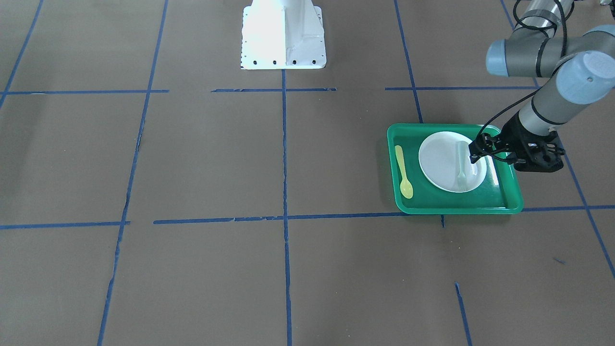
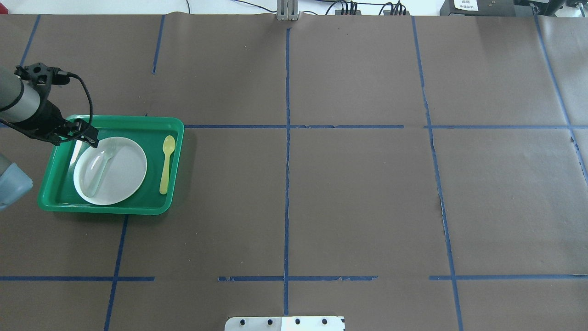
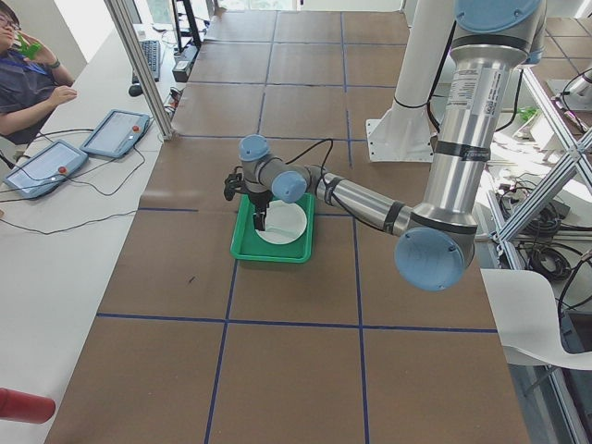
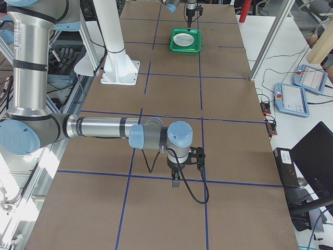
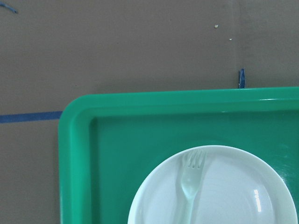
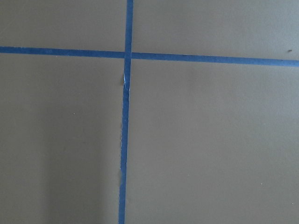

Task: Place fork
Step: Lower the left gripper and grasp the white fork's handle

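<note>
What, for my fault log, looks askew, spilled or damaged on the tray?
Nothing stands out. The fork lies flat on the plate, the spoon beside it, both inside the tray; nothing is spilled.

We find the light bright and even from above; shadows on the brown paper-covered surface are soft and faint. Glare blows out the white metal base plate. The pale translucent plastic fork looks soft and low-contrast against the round white plate.
</note>
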You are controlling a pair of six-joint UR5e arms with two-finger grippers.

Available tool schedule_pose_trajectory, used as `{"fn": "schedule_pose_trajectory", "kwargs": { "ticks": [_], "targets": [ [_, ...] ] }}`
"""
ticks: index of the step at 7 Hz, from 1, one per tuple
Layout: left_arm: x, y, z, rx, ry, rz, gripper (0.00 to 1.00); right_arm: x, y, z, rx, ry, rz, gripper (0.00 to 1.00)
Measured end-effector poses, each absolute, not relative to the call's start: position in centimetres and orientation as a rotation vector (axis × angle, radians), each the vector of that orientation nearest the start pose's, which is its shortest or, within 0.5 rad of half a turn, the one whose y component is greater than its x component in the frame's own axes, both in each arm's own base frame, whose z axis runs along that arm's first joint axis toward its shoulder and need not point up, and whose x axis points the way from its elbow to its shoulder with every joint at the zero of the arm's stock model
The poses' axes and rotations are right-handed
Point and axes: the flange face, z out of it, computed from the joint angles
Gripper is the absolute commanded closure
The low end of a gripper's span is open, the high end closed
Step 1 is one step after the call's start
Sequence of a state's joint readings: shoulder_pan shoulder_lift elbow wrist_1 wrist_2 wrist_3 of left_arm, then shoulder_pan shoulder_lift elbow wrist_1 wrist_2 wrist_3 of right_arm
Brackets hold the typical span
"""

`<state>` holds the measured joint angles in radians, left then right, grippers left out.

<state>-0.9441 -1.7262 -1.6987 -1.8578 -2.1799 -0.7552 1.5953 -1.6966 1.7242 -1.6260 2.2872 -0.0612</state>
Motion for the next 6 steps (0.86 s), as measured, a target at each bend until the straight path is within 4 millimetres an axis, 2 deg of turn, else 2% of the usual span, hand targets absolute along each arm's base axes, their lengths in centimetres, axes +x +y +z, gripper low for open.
{"fn": "schedule_pose_trajectory", "kwargs": {
  "ticks": [2,4,5,6],
  "targets": [
    [30.5,-49.5,50.8,0.040,0.821,0.067,0.05,7.9,-43.5,65.1,0.004,-0.717,-0.025,0.00],
    [31.9,-48.9,52.1,0.031,0.827,0.079,0.18,7.9,-43.5,65.1,0.004,-0.717,-0.025,0.00],
    [32.3,-48.8,52.3,0.027,0.828,0.079,0.31,7.9,-43.5,65.1,0.004,-0.717,-0.025,0.00],
    [32.5,-48.6,52.4,0.024,0.828,0.080,0.49,7.9,-43.5,65.1,0.004,-0.717,-0.025,0.00]
  ]
}}
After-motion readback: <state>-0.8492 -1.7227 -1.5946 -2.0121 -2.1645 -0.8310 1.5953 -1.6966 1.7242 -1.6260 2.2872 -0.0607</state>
